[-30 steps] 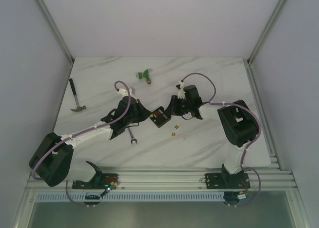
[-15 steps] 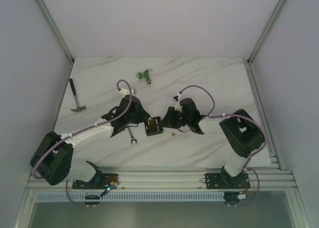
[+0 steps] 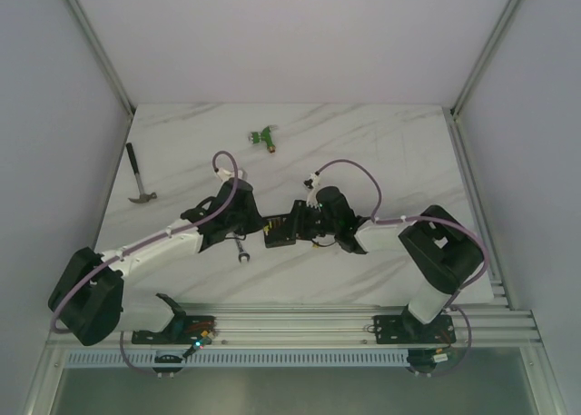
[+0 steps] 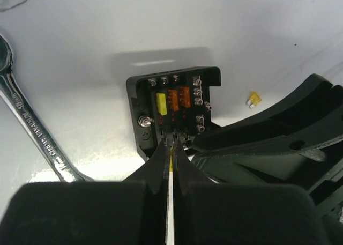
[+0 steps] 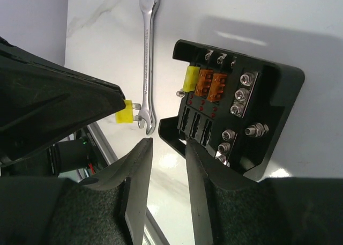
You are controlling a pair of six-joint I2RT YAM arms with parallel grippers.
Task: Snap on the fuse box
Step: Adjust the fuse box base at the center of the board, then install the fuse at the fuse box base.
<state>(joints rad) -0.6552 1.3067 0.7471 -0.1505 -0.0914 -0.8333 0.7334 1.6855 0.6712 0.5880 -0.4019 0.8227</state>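
Observation:
The fuse box (image 3: 277,232) is a black square box, lying uncovered between my two grippers. It holds one yellow and two orange fuses (image 5: 210,84); no lid shows. My left gripper (image 4: 171,143) is shut on a small yellow fuse (image 5: 124,112), its tips just clear of the fuse box (image 4: 138,103) by the empty slots. My right gripper (image 5: 169,143) stands open over bare table, one finger (image 5: 195,159) at the right edge of the fuse box (image 5: 278,89). From above, the left gripper (image 3: 257,224) and right gripper (image 3: 298,222) flank the box.
A steel wrench (image 3: 241,249) lies just left of the box, also in the left wrist view as a wrench (image 4: 32,132). A loose yellow fuse (image 4: 254,99) sits to the right of the box. A hammer (image 3: 139,174) is at far left, a green connector (image 3: 264,137) at the back.
The right arm has swung left and nearer, and the fuse box has shifted left and nearer with it. The left gripper has drawn slightly nearer, now just clear of the box.

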